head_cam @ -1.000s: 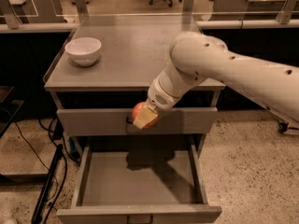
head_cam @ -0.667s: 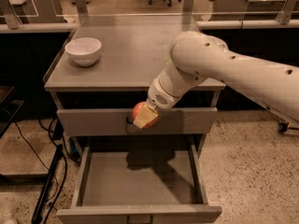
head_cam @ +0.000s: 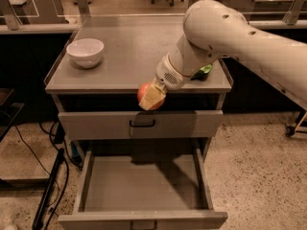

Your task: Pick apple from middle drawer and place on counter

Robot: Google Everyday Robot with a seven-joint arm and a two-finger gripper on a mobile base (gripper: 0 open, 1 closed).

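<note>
Camera view, gripper (head_cam: 152, 98): centre of frame, just below the front edge of the counter, fingers clamped on the apple.
Apple (head_cam: 144, 94): held in the air, centre frame, in front of the dark gap above the closed upper drawer face, well above the open drawer.
Middle drawer (head_cam: 143, 183): pulled out, lower centre, floor bare, nothing left inside.
Counter (head_cam: 129, 47): upper centre; white bowl (head_cam: 85, 52) at upper left, a green item (head_cam: 205, 71) half hidden behind the arm at right.
Step in hand: carrying the apple up to the counter; pick looks done, place not yet.
Doing it well: lift clear of the counter's front edge before moving inward; set down on bare top between bowl and green item; release only once resting, since a round fruit may roll.
Change from earlier frames: apple and gripper sit higher, nearer the counter edge; arm raised; drawer and bowl unchanged.
</note>
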